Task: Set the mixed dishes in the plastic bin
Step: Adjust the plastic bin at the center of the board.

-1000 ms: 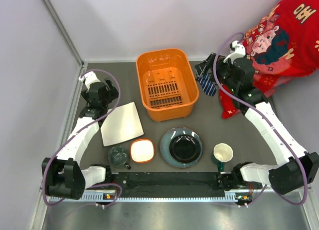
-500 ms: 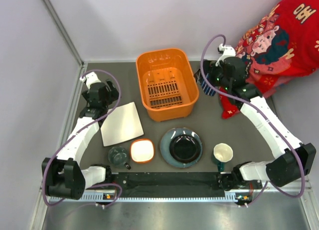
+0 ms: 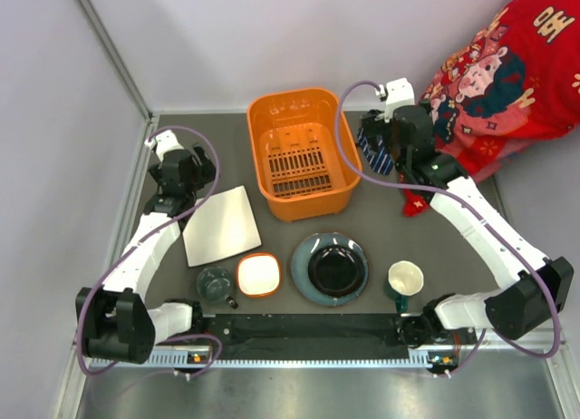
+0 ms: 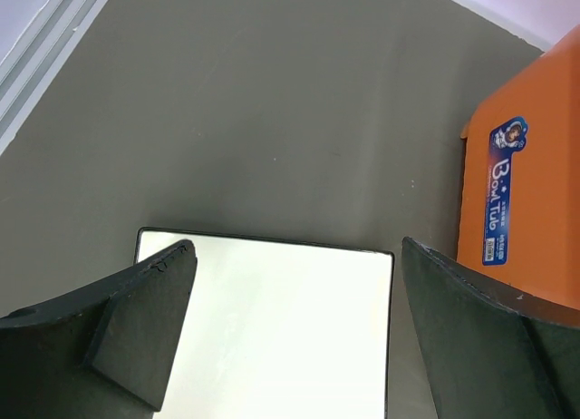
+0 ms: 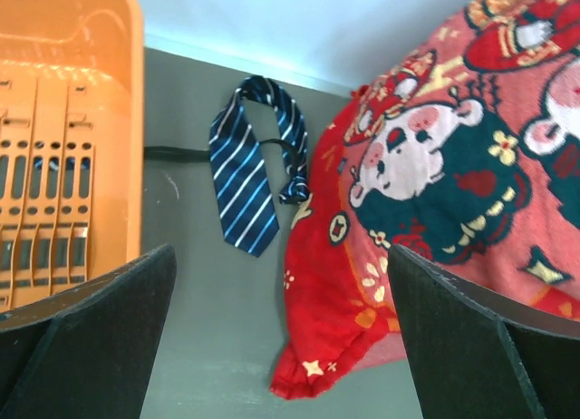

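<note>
The orange plastic bin [image 3: 257, 138] stands at the back centre with nothing in it. A white square plate [image 3: 222, 224] lies to its left. Along the front sit a dark teal cup [image 3: 216, 283], a white bowl with an orange rim [image 3: 258, 276], a round blue-grey plate [image 3: 329, 268] and a cream mug [image 3: 405, 279]. My left gripper [image 4: 296, 247] hangs open above the far edge of the white plate [image 4: 272, 337], holding nothing. My right gripper [image 5: 281, 251] is open and empty, right of the bin [image 5: 63, 120] near the striped necktie.
A striped blue necktie [image 5: 245, 174] lies just right of the bin. A red patterned cloth [image 5: 435, 165] spills over the back right corner. Grey walls [image 3: 109, 120] close the left and back. The arm bases stand on a black rail [image 3: 308, 333] at the near edge.
My right arm has turned its gripper, staying near the necktie beside the bin. The left arm and all dishes have stayed still.
</note>
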